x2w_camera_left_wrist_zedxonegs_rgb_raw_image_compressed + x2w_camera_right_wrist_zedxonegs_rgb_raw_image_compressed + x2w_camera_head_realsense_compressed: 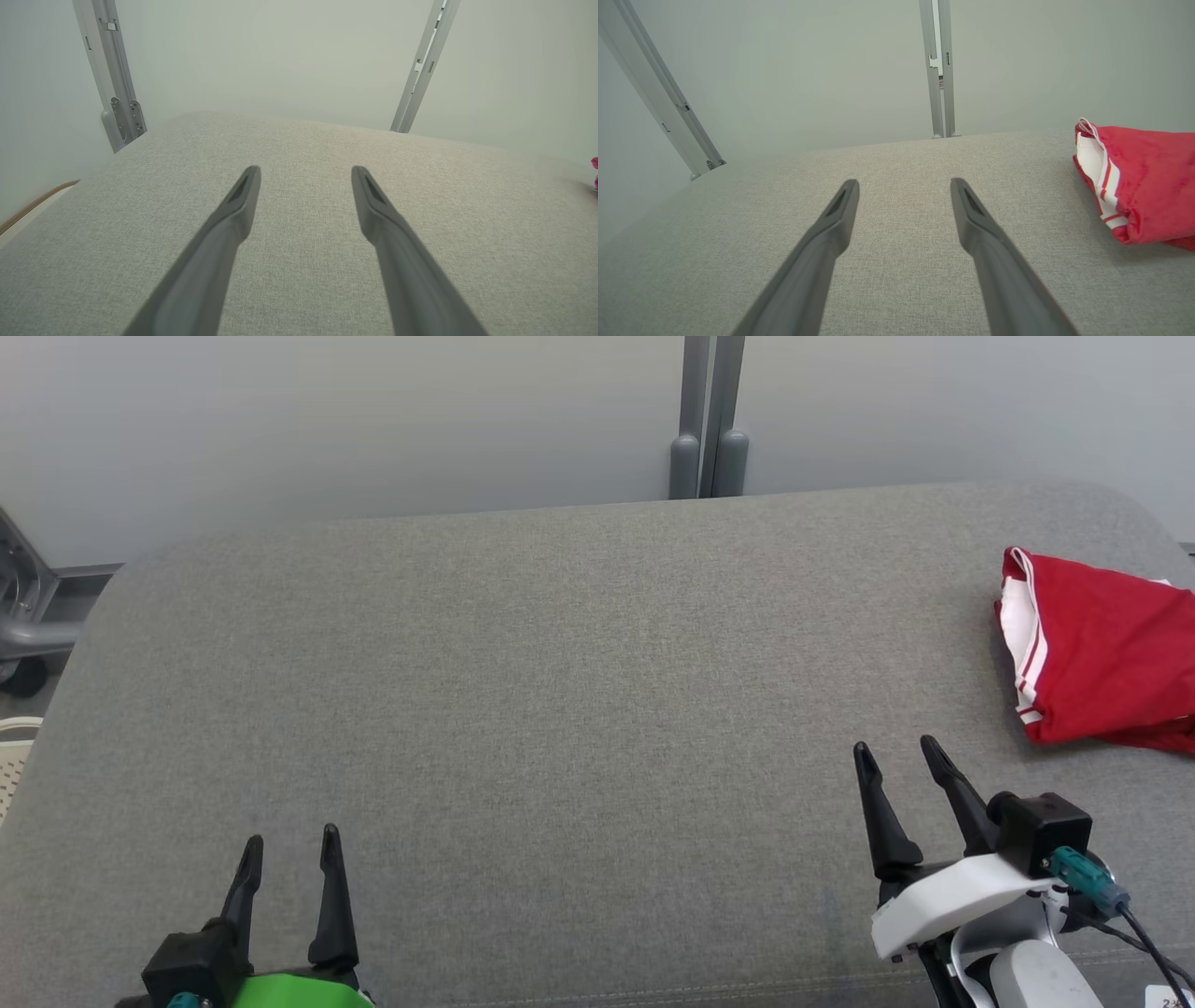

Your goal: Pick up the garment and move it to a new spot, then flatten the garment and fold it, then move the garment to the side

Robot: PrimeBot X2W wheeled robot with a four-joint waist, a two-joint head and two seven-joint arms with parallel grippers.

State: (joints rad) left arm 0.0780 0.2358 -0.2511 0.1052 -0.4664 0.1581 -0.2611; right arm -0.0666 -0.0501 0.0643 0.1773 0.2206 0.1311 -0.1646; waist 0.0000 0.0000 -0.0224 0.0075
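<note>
A red garment with white, red-striped trim lies folded in a compact bundle at the far right of a grey upholstered surface, its right side cut off by the edge of the head view. The trim faces left, toward the middle of the surface. The robot's right gripper hangs over the near right of the surface, its two dark fingers spread apart and grasping nothing; the garment sits just beyond and to the right of its tips, apart from them. The left gripper hovers over the near left, well apart from the garment, its fingers likewise released and empty, with bare grey fabric showing between them in the left wrist view. Behind the surface stands a pale wall with a grey upright post near its middle. A grey metal frame on a dark wheel stands off the far left corner.
</note>
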